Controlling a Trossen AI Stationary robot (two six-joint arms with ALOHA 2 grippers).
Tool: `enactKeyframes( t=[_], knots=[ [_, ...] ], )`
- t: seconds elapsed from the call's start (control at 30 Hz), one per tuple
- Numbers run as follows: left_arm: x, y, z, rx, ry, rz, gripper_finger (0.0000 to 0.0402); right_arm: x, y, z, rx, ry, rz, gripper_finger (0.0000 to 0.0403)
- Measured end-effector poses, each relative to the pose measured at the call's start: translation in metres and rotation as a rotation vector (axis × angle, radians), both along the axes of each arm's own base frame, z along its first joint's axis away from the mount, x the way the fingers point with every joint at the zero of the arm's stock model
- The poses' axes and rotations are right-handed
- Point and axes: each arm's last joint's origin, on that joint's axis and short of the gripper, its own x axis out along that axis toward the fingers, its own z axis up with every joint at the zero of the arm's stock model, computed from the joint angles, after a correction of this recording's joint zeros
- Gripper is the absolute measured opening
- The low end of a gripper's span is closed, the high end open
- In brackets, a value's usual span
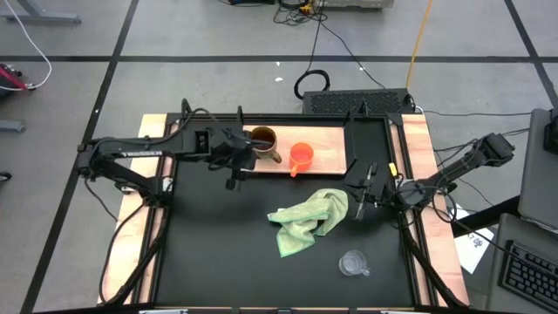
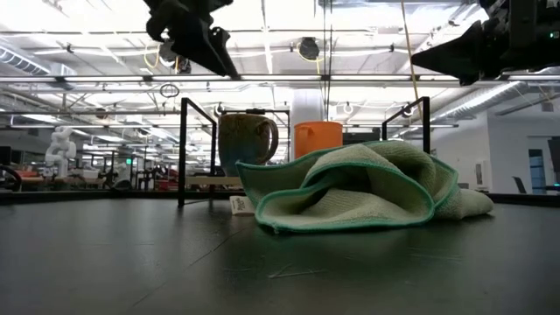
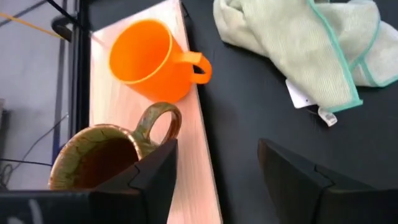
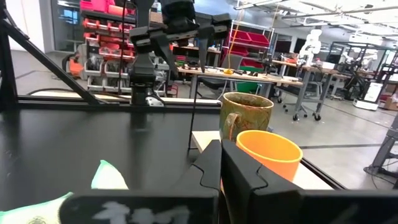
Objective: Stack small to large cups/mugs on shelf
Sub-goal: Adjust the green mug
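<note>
- The brown mug [image 1: 264,142] and orange cup [image 1: 301,157] are set upright on the shelf [image 1: 330,153], side by side.
- The left pincer [image 1: 236,166] is held spread wide just beside the brown mug, gripping nothing.
- The right pincer [image 1: 362,202] is seen pressed together, off the shelf's end.
- The glass cup [image 1: 353,262], seemingly upright, is left on the table [image 1: 218,253], well apart from the shelf, beyond the green cloth [image 1: 309,220].

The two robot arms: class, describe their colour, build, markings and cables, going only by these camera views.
Both arms are dark, slim and jointed. The left arm carries pale lettering along one link, too small to read. Black cables loop beside the right arm. The left gripper has broad, angular, matte black jaws; the right gripper has the same.
</note>
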Motion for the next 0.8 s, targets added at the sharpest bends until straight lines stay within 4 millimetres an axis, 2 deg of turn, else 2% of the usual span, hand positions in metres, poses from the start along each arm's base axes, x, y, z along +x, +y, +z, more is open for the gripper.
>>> enactKeyframes(
  t=[0.23,0.5,0.63,0.8],
  knots=[
    [0.005,0.021,-0.005,0.050,0.003,-0.012,0.0225,0.000,0.000,0.000,0.000,0.002,0.000,0.0000],
    [0.000,0.044,-0.003,0.034,-0.025,-0.002,0.0225,0.000,0.000,-0.003,0.009,0.024,0.001,0.0000],
    [-0.003,0.049,-0.004,0.005,-0.028,-0.027,0.0225,0.000,0.000,-0.004,0.005,0.033,0.001,0.0000],
    [-0.003,0.061,-0.013,0.005,0.021,-0.012,0.0225,0.000,0.000,-0.003,0.009,0.024,0.001,0.0000]
  ],
)
